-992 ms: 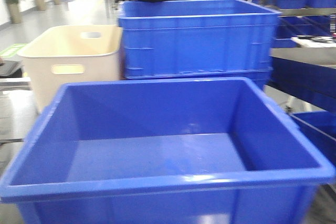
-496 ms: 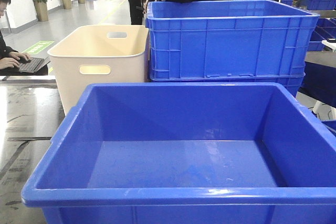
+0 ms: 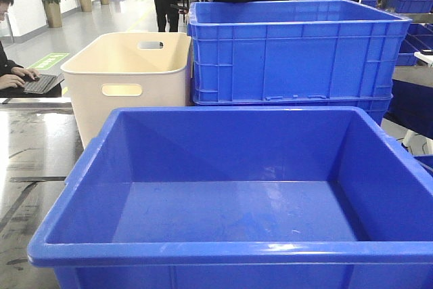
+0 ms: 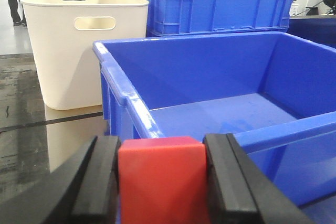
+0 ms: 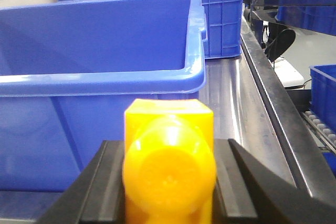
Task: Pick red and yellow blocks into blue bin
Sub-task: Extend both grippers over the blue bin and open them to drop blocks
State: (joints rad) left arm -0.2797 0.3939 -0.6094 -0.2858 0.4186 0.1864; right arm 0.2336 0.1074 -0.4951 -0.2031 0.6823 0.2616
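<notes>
The blue bin [image 3: 223, 252] is placed nearest to the front camera on a dark table [image 3: 34, 157], and its smooth sloping walls and flat floor are seen from above. Behind it, a taller ribbed blue crate [image 3: 291, 52] is stacked on another blue one, and a cream tub [image 3: 128, 79] with handle slots is set just beside the crate, on its left. In the left wrist view, a red block [image 4: 160, 182] is clamped between the black fingers of the left gripper [image 4: 161, 156]. It is held at the near left corner of the bin, about level with the rolled rim; whether it is over the rim or just outside cannot be told. In the right wrist view, a yellow block [image 5: 169, 161] with one round stud turned toward the camera is gripped tightly by the right gripper [image 5: 170, 148]. This block is kept outside the bin, lower than the rim, near the right front corner, so the outer wall is seen ahead and to the left.
</notes>
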